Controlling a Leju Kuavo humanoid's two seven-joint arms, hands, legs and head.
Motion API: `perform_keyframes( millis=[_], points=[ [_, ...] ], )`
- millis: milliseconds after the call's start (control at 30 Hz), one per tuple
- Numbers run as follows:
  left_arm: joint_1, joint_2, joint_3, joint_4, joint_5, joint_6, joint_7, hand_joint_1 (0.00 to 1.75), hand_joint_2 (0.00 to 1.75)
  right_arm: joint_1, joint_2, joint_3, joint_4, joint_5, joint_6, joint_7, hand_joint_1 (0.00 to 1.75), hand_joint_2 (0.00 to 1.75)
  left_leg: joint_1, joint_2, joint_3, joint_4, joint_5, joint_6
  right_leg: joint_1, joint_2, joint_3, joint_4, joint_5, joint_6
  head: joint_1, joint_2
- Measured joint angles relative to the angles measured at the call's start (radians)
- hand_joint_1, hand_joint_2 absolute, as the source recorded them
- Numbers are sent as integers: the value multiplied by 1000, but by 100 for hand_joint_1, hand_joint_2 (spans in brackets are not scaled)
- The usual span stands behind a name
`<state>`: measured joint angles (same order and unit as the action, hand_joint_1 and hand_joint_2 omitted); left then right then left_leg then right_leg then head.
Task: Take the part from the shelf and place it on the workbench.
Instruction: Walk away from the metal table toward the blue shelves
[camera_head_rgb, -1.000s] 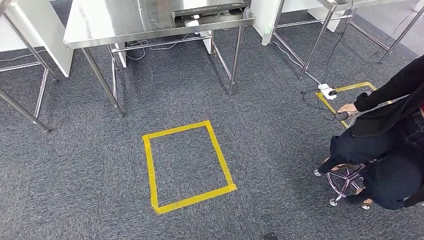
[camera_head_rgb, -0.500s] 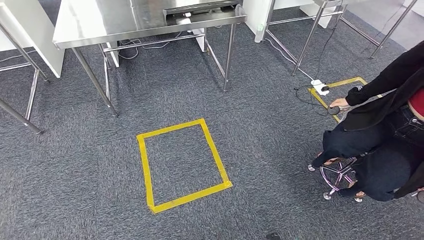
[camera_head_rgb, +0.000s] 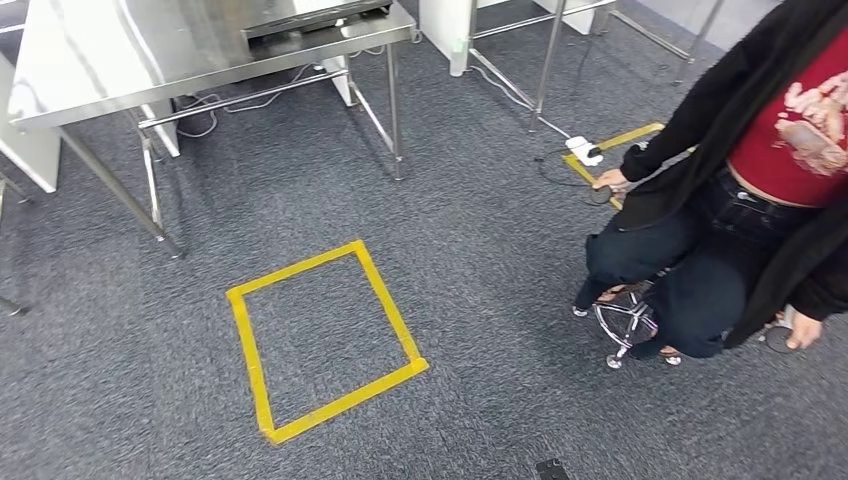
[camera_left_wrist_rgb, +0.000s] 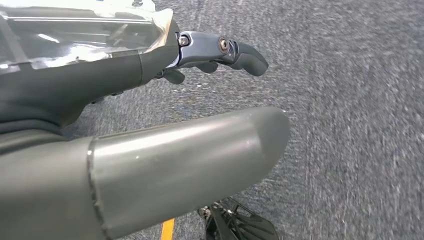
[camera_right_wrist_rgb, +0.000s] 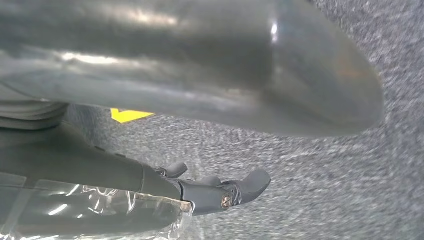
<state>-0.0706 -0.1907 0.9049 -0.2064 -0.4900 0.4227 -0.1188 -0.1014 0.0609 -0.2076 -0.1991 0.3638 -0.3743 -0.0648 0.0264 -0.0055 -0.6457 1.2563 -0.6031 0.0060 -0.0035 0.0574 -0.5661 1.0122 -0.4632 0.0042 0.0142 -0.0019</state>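
No part or shelf is in sight. A steel table (camera_head_rgb: 150, 50) stands at the back left in the head view, with a dark flat tray (camera_head_rgb: 310, 12) by its near edge, at the right end. In the left wrist view my left hand (camera_left_wrist_rgb: 175, 160) hangs over grey carpet, its thick thumb apart from the dark fingers (camera_left_wrist_rgb: 235, 50), and it holds nothing. My right hand (camera_right_wrist_rgb: 200, 75) hangs the same way in the right wrist view, with its fingers (camera_right_wrist_rgb: 240, 190) spread and nothing in them.
A yellow tape square (camera_head_rgb: 320, 335) marks the carpet ahead. A person (camera_head_rgb: 720, 230) in dark clothes sits on a chrome stool (camera_head_rgb: 625, 325) at the right, one hand down by a white power strip (camera_head_rgb: 582, 150) and cables. More table legs (camera_head_rgb: 548, 55) stand at the back.
The whole picture has shifted: the camera has turned right. The table and tape square now sit further left, and the seated person is closer and takes up more of the right side.
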Motion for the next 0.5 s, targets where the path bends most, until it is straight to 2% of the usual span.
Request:
perform_keyframes(
  millis=[33,100,133,167,200,233,300,367,400,433,467,500],
  points=[
    [0,1,0,0,0,0,-1,0,0,-1,0,0,0,-1,0,1,0,0,-4,-15,32,-67,40,12,3,14,1,0,1,-1,0,0],
    [-1,2,0,0,1,0,-3,0,0,-3,4,-1,0,-2,0,2,0,0,-9,-59,89,-189,89,34,7,36,0,1,3,0,2,0],
    [-1,3,0,0,1,0,-4,0,0,-4,6,-1,0,-3,0,2,0,0,-12,-74,104,-220,96,40,6,46,-3,1,5,3,1,0],
    [-1,3,0,1,1,0,-5,0,0,-5,7,-1,0,-3,0,2,0,0,-15,-75,107,-229,95,42,4,55,-7,1,8,8,0,0],
    [-2,2,0,1,1,0,-7,0,0,-6,6,-3,0,-5,-1,3,0,0,-18,-63,109,-235,99,41,4,66,-14,-2,12,14,-1,0],
    [-2,1,0,1,1,-1,-8,0,0,-6,6,-5,0,-6,-2,4,0,0,-16,-50,112,-244,104,40,4,67,-19,0,14,18,-2,0],
    [-3,-1,0,1,2,-3,-10,0,0,-7,6,-10,0,-8,-4,5,0,0,-10,-24,119,-265,117,40,9,28,-47,41,-7,20,1,0],
    [-3,-2,0,1,2,-4,-11,0,0,-11,5,-14,0,-9,-4,6,0,0,-8,7,121,-275,122,41,6,-26,-106,157,-61,19,5,0],
    [-2,-3,0,1,3,-4,-11,0,0,-12,4,-15,0,-9,-4,7,0,0,-8,24,121,-275,122,40,1,-37,-138,223,-86,22,7,0],
    [-2,-4,0,1,4,-4,-11,0,0,-11,4,-16,0,-9,-4,7,0,0,-8,39,120,-275,122,39,-4,-42,-157,267,-100,29,7,0],
    [-2,-4,0,1,4,-4,-11,0,0,-10,4,-17,0,-10,-4,7,0,0,-7,53,120,-274,121,38,-10,-47,-157,273,-97,40,7,0],
    [-2,-5,0,1,5,-4,-10,0,0,-9,3,-17,0,-10,-4,7,0,0,-5,66,121,-274,119,34,-17,-54,-134,237,-81,53,8,0]
  ],
)
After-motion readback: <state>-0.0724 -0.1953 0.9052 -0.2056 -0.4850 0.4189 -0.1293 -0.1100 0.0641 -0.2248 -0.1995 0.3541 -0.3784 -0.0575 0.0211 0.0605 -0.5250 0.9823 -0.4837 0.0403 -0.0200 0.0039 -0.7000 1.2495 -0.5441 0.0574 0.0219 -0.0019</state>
